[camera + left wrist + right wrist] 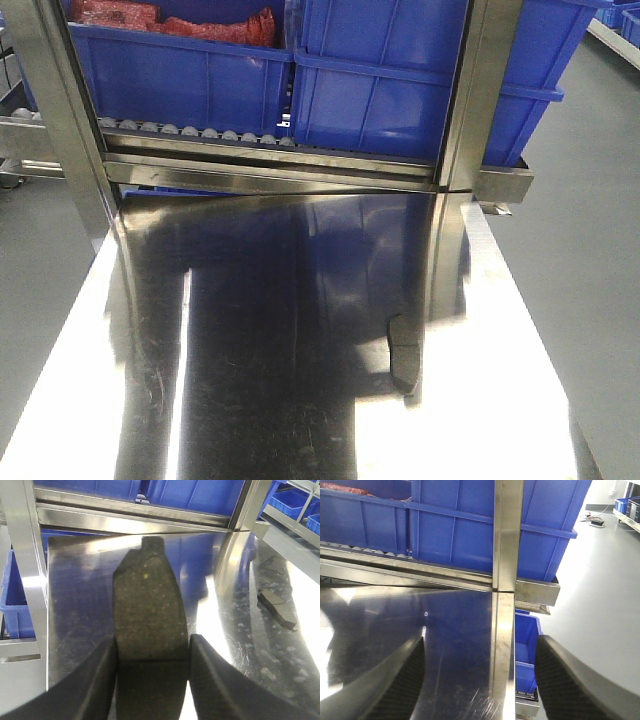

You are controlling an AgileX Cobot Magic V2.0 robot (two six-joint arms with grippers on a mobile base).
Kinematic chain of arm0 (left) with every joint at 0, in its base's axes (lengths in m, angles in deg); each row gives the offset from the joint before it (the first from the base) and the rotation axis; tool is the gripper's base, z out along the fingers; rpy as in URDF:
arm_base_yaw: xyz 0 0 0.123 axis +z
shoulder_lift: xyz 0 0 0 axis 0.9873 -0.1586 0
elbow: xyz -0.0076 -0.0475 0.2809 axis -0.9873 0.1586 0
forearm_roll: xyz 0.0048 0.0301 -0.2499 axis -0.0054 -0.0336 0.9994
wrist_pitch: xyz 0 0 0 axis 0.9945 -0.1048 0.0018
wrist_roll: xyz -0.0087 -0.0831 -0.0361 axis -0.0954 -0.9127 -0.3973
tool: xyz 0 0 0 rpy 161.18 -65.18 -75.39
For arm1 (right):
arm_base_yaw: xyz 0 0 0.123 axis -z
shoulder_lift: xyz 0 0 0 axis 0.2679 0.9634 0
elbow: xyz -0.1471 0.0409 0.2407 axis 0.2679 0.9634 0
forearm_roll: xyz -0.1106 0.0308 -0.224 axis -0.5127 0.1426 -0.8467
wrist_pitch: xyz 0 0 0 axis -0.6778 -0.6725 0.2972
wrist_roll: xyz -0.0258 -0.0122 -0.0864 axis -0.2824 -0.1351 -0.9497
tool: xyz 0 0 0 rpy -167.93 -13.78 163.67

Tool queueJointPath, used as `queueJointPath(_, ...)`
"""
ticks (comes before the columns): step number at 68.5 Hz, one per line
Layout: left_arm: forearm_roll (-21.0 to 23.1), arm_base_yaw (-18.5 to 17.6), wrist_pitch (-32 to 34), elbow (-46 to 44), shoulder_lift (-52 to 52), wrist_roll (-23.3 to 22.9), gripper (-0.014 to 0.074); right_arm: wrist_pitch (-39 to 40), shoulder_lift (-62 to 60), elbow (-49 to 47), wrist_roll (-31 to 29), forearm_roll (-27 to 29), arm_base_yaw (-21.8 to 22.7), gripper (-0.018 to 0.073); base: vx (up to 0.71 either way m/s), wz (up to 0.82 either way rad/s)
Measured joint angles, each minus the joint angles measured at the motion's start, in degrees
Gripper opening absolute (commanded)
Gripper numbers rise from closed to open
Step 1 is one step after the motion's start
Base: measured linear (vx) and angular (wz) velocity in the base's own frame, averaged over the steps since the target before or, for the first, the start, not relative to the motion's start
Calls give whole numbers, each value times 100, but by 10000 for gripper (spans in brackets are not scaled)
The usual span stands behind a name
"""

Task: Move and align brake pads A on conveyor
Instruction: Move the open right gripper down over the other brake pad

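Currently the left gripper is pinching the held brake pad across its width, close to its near end. The pad's long axis runs straight ahead of the jaws, with the notched tip farthest from them. It hangs over the steel table, clear of the surface.

The loose brake pad lies flat on the table, ahead and well to the right of this gripper, with its long axis slanted across the gripper's line.

The right gripper is spread with nothing between its fingers. Only bare table and a rack upright lie ahead of it.

The conveyor appears in the front and right wrist views.

Judgement: the held pad is ready for carrying. The loose pad lies on the right arm's side, so that arm is likely nearer to it.
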Motion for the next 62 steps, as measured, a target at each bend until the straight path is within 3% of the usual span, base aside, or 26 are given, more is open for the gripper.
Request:
queueJointPath(31,0,0,0,0,0,0,-7,-104,236,-130,21,5,0,449,0,0)
queueJointPath(62,0,0,0,0,0,0,-7,-2468,3337,-2504,27,128,0,439,0,0)
